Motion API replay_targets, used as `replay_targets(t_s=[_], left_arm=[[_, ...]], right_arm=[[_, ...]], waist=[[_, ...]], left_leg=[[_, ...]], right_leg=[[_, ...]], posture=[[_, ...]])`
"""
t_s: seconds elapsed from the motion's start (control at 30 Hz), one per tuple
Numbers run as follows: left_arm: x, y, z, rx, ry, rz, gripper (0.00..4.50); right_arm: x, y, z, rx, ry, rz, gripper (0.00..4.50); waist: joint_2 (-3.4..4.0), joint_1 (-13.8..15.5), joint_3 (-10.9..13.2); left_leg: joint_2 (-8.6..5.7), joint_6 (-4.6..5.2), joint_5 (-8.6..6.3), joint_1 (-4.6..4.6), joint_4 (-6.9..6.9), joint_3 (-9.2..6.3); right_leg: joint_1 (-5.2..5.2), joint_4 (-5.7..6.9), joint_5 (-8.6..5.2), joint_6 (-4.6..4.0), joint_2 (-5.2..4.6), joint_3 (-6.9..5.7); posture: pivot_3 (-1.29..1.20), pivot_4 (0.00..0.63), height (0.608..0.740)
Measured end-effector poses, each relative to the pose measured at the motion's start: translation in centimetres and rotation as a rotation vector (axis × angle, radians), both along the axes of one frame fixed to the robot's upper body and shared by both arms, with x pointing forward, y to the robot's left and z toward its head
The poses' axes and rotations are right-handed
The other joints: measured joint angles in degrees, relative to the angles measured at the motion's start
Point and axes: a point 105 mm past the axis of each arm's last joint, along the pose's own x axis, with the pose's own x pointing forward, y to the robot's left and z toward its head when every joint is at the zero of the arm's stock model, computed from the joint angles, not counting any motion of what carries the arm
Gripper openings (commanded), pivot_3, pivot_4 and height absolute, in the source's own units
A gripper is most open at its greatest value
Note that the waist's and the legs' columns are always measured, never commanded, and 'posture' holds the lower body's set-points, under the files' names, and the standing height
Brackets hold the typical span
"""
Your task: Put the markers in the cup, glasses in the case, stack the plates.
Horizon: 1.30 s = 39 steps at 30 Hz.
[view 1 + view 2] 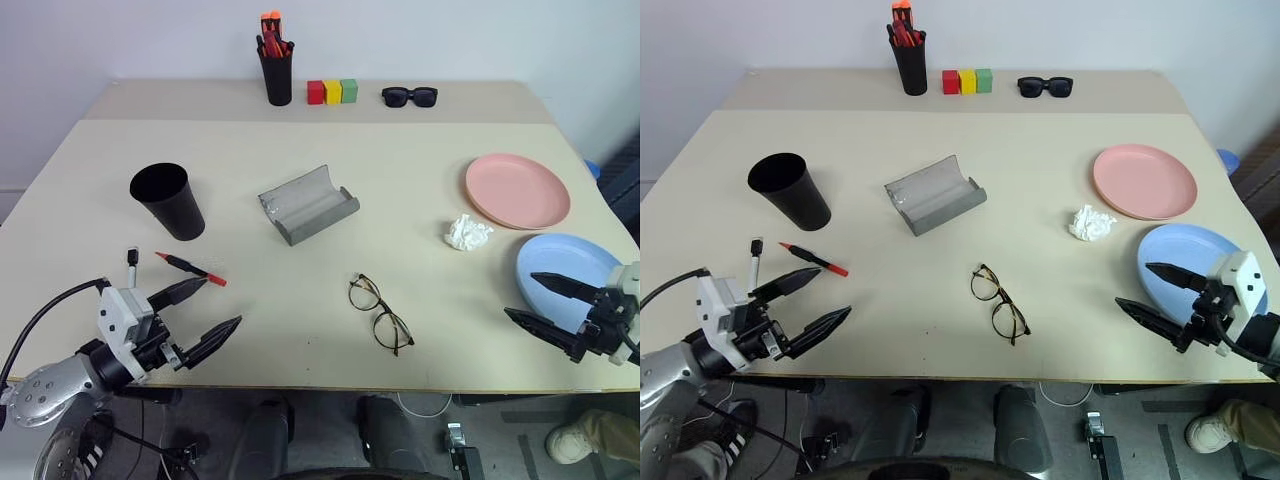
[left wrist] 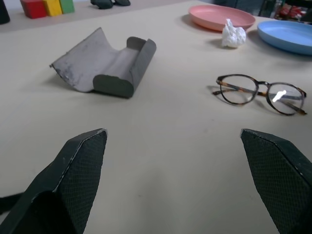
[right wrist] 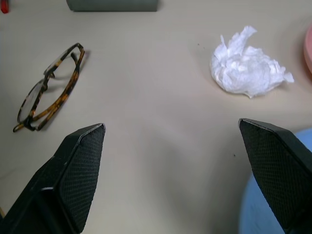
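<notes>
The case [image 1: 308,204] lay mid-table. Left of it stood the cup [image 1: 168,199], with the markers [image 1: 190,267] nearer than the cup. The glasses [image 1: 380,313] lay before the case, the plates [image 1: 517,189] to its right.

Blue plate [image 1: 565,265] partly behind right claw [image 1: 540,300]; pink plate [image 3: 308,48] cut by frame edge.

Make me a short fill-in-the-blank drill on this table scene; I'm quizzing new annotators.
1. The case lies ____ with nothing inside.
2. The crumpled tissue sits between the pink plate and the ____ plate.
3. The glasses lie ____ the case.
4. Both end effectors, left and right, are ____.

Missing: open; blue; outside; open
</notes>
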Motion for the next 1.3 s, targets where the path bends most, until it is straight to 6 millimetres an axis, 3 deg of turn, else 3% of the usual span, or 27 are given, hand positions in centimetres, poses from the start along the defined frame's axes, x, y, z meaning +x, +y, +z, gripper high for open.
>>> replay_targets(t_s=[0.3, 0.6, 0.87, 1.13, 1.3], left_arm=[[0.2, -0.6, 0.0, -0.007, -0.004, -0.021, 4.5], [0.2, 0.6, -0.9, 0.012, 0.006, -0.003, 4.5], [0.8, 0.6, -0.9, 0.023, -0.005, 0.025, 4.5], [1.4, 0.5, -0.6, -0.027, 0.047, 0.024, 4.5], [2.6, 2.8, 0.2, 0.04, 0.086, 0.144, 4.5]], right_arm=[[-0.3, -0.5, -0.4, -0.011, -0.003, 0.01, 4.48], [0.6, -0.1, 0.0, -0.011, -0.049, 0.045, 4.48], [3.0, 3.5, 1.9, -0.015, -0.171, 0.179, 4.48], [4.5, 9.8, 3.8, -0.013, -0.239, 0.471, 4.48], [4.5, 11.6, 3.4, 0.012, -0.216, 0.602, 4.48]], waist=[[0.0, 0.0, 0.0], [0.0, -0.1, 0.0], [0.02, -0.1, 0.0], [0.01, 0.1, 0.0], [0.0, -0.2, 0.0]], left_leg=[[0.0, 0.0, 0.0, 0.02, 0.02, 0.01], [0.0, 0.0, 0.0, 0.04, 0.02, 0.01], [0.0, 0.0, 0.0, 0.06, 0.03, 0.0], [0.0, 0.01, 0.01, 0.05, 0.05, -0.06], [0.0, 0.01, 0.01, 0.07, 0.04, -0.08]], right_leg=[[0.03, 0.0, 0.0, 0.0, 0.0, 0.01], [0.04, 0.01, 0.0, 0.0, 0.0, 0.01], [0.05, 0.03, 0.01, 0.01, 0.0, 0.01], [0.04, 0.11, 0.02, 0.02, 0.02, -0.04], [0.03, 0.16, 0.02, 0.03, 0.04, -0.04]], posture=[[0.0, 0.15, 0.74], [0.0, 0.15, 0.74], [0.0, 0.15, 0.74], [0.0, 0.15, 0.74], [0.0, 0.15, 0.74]])
